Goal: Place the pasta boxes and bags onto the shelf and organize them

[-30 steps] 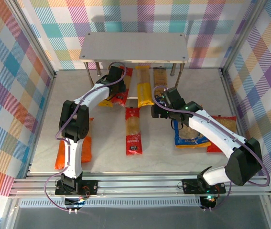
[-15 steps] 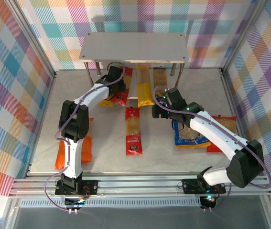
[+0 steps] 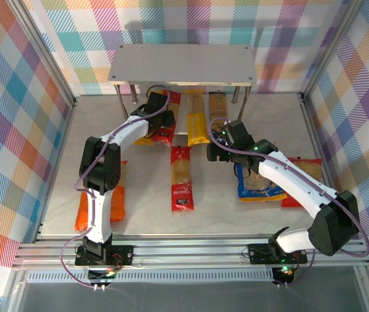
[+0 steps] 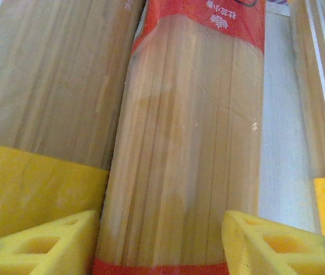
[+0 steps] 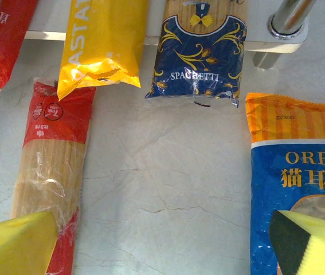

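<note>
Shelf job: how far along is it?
Done: two yellow packs, a red pack and a dark blue pack lie on the shelf's lower board. In hand: the left hand is over that red pack. Left on the table: another red pack, orange bag, blue bag, red bag; the right hand hangs open nearby.

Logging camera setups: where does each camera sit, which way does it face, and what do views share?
Top external: high behind, looking down on the shelf; both arms whole.
Left wrist: on the left gripper, close over a red pack; yellow fingertips flank it.
Right wrist: on the right gripper, facing the bare table top before the shelf; fingertips at bottom corners.
Shared: dark blue pack, top and right wrist.
</note>
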`<state>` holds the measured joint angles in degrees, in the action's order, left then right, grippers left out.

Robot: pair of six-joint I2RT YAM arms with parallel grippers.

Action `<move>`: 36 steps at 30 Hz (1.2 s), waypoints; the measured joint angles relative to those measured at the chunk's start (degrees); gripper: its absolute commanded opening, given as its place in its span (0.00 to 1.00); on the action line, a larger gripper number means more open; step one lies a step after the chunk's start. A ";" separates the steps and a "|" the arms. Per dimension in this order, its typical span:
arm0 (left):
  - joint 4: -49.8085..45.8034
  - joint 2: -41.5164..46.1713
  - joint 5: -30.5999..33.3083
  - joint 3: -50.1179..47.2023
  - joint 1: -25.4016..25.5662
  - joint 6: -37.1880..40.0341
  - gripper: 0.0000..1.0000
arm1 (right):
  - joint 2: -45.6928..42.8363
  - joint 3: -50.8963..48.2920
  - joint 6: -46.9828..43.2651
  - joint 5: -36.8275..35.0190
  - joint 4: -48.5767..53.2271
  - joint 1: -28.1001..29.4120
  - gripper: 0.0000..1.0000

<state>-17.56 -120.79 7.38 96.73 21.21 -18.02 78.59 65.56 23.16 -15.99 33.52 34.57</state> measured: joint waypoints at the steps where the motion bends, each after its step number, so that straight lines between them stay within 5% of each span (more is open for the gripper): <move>1: 0.09 1.16 0.33 -1.42 0.02 0.42 0.60 | 0.00 0.00 -0.02 0.00 -0.02 0.00 0.96; 15: 4.15 29.66 12.66 -22.97 5.40 6.56 0.65 | 0.00 -0.39 0.79 4.61 0.02 0.55 0.95; 20: 1.33 36.63 17.33 -28.94 4.83 5.49 0.68 | 2.21 -1.14 2.99 7.76 0.02 5.18 0.96; 36: -4.70 49.62 15.63 -43.80 2.97 -0.15 0.69 | 24.00 7.13 10.51 11.19 -1.11 17.55 0.99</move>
<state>-22.26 -71.18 23.00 52.93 24.18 -18.17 102.59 72.69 33.67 -4.80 32.40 52.12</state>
